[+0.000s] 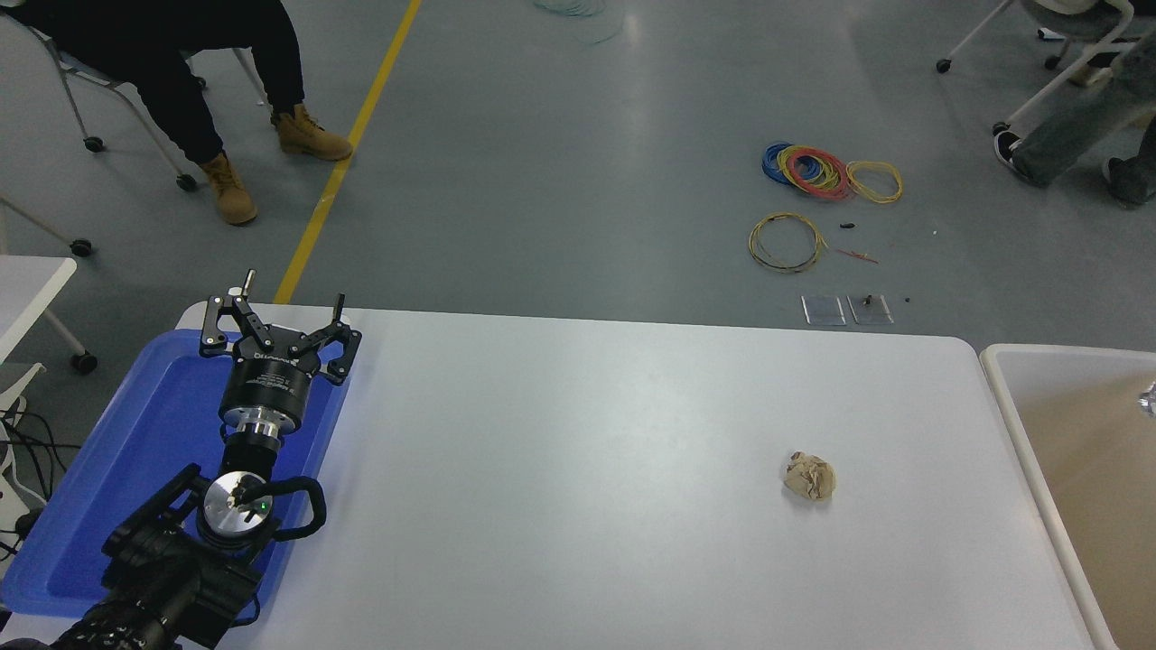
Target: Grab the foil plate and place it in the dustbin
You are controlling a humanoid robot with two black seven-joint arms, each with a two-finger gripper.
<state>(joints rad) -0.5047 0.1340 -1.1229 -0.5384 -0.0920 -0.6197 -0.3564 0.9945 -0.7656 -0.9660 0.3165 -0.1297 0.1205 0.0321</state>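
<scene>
The dustbin (1004, 397) stands at the table's right end, with a cream-white rim and a tan inside. Only a small silver sliver of the foil plate (1149, 398) shows at the picture's right edge, over the bin's inside; the rest is out of view. The right gripper and its arm are out of view. My left gripper (278, 307) is parked open over the blue tray at the lower left and holds nothing.
A crumpled beige paper ball (808, 476) lies on the white table (578, 469) right of centre. The blue plastic tray (108, 469) sits at the table's left end. Coils of wire (817, 171) lie on the floor. People sit at the top corners.
</scene>
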